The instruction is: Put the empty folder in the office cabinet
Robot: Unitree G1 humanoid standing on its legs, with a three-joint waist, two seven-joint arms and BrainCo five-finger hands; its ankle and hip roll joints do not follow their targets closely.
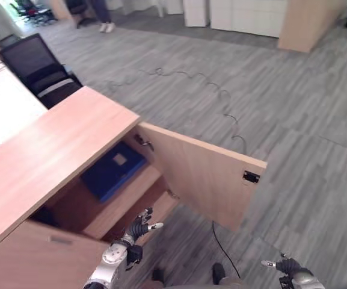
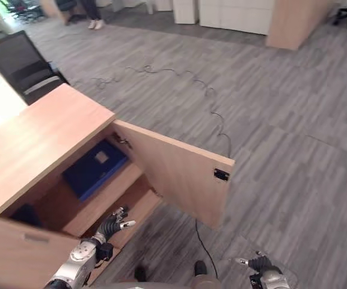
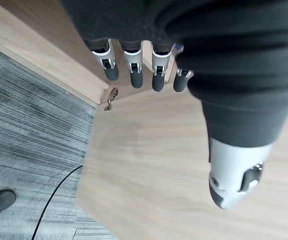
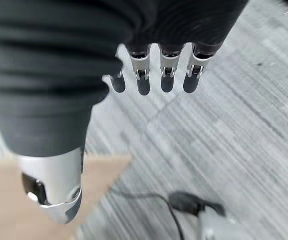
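My left hand [image 3: 148, 60] hangs empty, fingers [image 3: 134, 70] straight, over the open cabinet door [image 3: 173, 175]. A metal hinge [image 3: 110, 97] sits at its edge, beside grey floor [image 3: 29, 130].

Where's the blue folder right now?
The folder lies flat on the upper shelf inside the open cabinet, behind the door, up and left of the left hand.

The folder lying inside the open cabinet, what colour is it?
The folder is dark blue with a small pale label on its cover, clearest in the left eye view.
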